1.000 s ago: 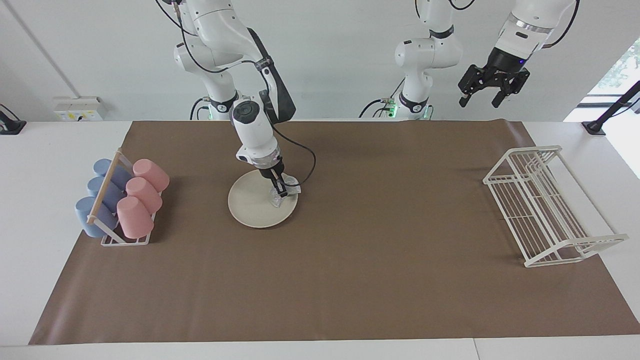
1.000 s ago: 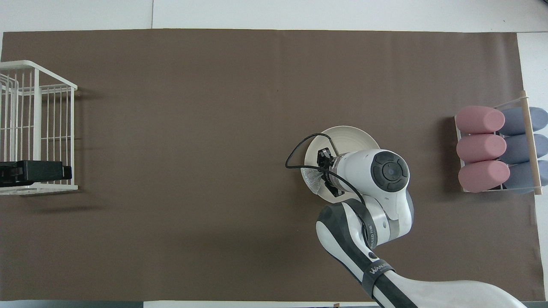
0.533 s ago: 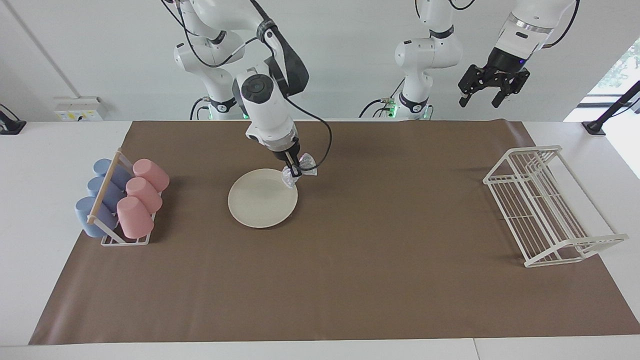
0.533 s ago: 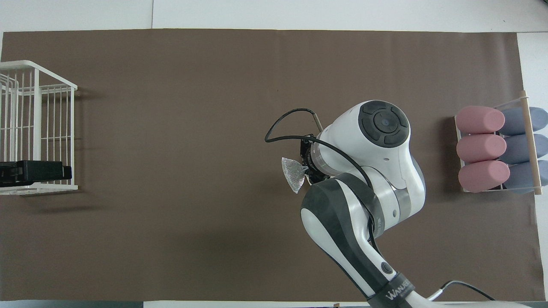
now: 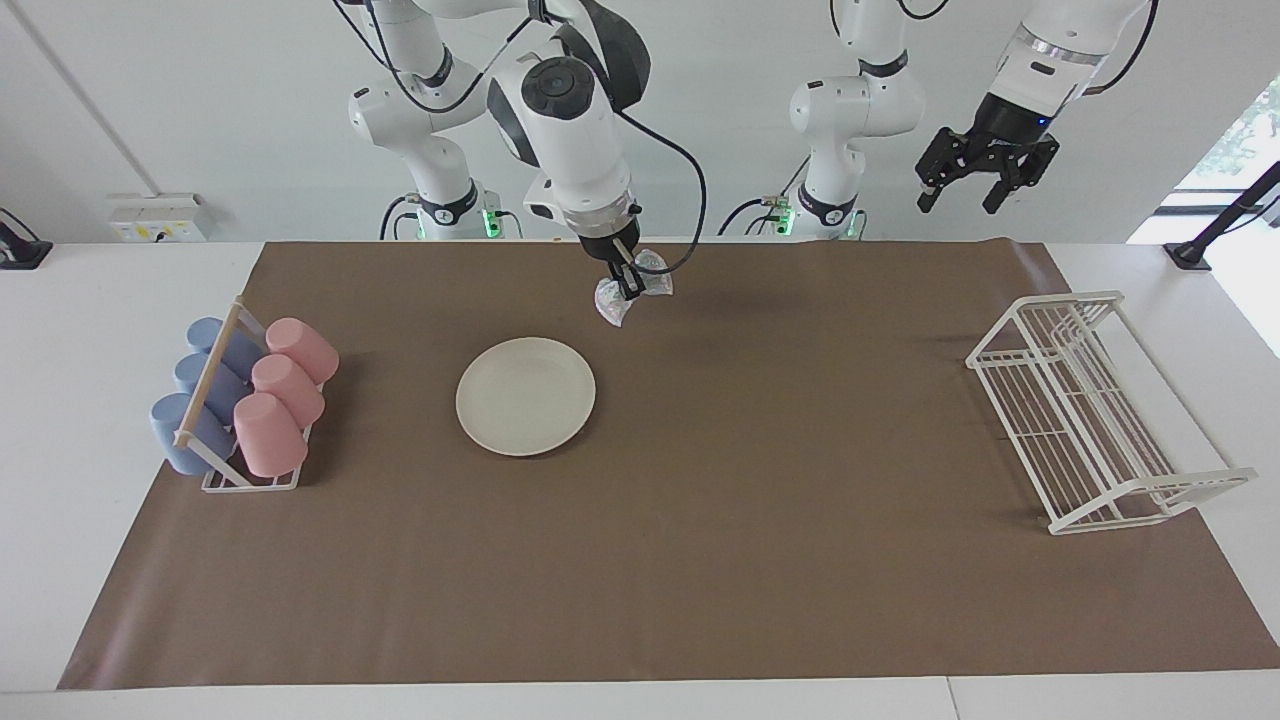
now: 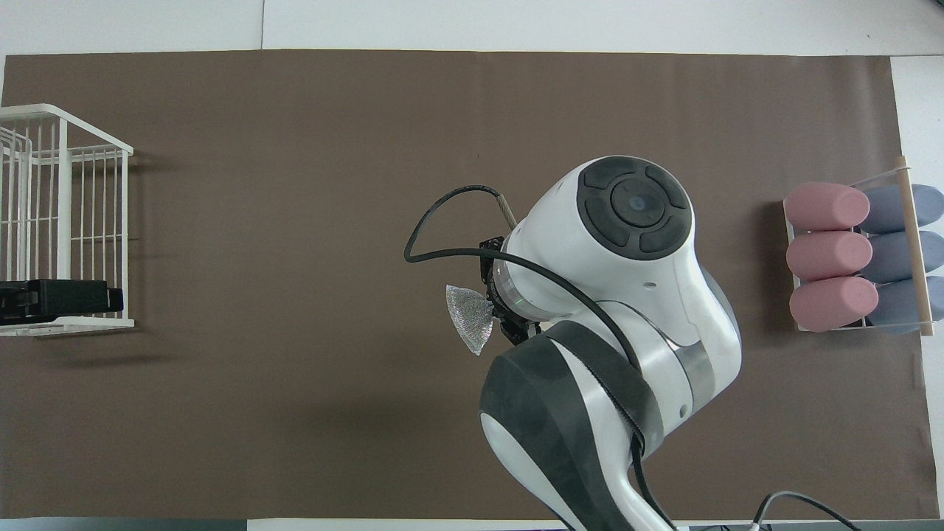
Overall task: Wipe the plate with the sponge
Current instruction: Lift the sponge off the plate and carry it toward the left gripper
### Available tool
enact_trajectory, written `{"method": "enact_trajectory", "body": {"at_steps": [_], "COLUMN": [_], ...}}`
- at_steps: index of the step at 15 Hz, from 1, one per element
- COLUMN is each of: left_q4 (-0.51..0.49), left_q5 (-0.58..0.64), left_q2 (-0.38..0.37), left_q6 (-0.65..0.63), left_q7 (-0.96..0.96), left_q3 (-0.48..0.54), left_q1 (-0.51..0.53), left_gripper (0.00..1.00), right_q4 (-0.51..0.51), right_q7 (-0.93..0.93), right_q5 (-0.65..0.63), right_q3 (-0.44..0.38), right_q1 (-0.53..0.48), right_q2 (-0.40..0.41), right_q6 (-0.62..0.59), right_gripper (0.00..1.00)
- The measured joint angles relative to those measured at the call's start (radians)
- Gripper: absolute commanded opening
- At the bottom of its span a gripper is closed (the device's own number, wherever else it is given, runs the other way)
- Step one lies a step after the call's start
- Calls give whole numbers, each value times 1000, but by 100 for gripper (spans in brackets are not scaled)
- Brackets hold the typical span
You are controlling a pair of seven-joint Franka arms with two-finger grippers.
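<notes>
brown mat (image 5: pixel 700 560): covers most of the table.
wire rack (image 5: pixel 1090 410): white, at the left arm's end of the mat.
cup rack (image 5: pixel 235 400): at the right arm's end, holds pink and blue cups lying on their sides.
plate (image 5: pixel 525 396): round, flat on the mat, bare, beside the cup rack.
right gripper (image 5: pixel 628 285): raised over the mat, off the plate, clenched on the sponge.
sponge (image 5: pixel 625 292): crumpled wad, no clear long axis, hangs from the fingertips, flaring out to both sides.
left gripper (image 5: pixel 968 195): waits high over its table end, jaws released.
</notes>
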Motion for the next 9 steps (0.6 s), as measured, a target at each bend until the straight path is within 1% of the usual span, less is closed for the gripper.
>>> {"method": "enact_trajectory", "body": {"at_steps": [3, 5, 6, 9], "left_q4": [2, 2, 1, -26], "left_q5": [0, -3, -31, -231], "left_q2": [-10, -13, -14, -14], "left_q6": [-13, -15, -16, -17], "left_q7": [0, 0, 0, -5], "left_q3": [-10, -8, -4, 15], "left_q1": [0, 0, 0, 14], "left_gripper": [100, 100, 100, 100], "right_q4": [18, 48, 62, 73], "right_q7": [16, 88, 124, 183], "right_q5": [-23, -23, -23, -23], "right_q3": [-7, -6, -3, 2], "right_q1": [-5, -4, -1, 20], "right_q2": [-38, -52, -53, -52], "right_q6": [-5, -22, -22, -23], "right_gripper": [0, 0, 0, 0]}}
